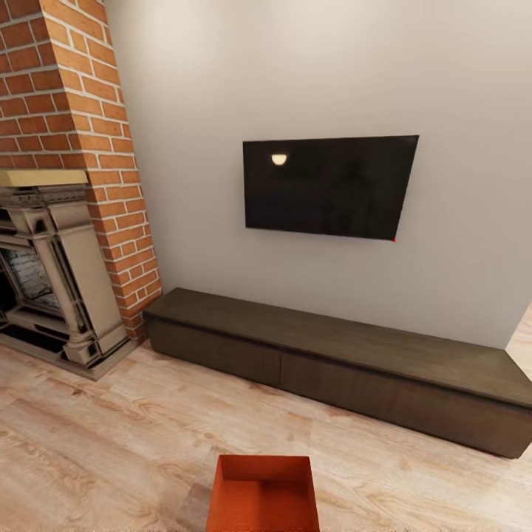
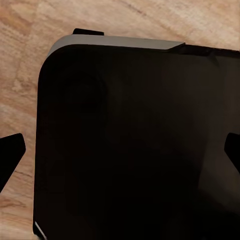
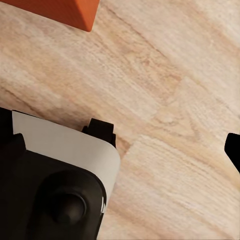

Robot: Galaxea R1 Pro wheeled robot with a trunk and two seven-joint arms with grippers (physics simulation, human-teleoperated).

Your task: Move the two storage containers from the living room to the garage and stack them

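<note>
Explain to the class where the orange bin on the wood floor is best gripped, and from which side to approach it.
Probably by the walls. The orange bin sits upright and open-topped on the wood floor, with straight thin walls and no handles visible. Coming down from above, each gripper could likely pinch a top rim on opposite sides, left and right, one finger inside the wall and one outside.

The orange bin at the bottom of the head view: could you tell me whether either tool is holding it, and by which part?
Nothing is held. The orange bin sits on the wood-plank floor with no tool on it; the right wrist view shows bare floor beside its corner.
</note>
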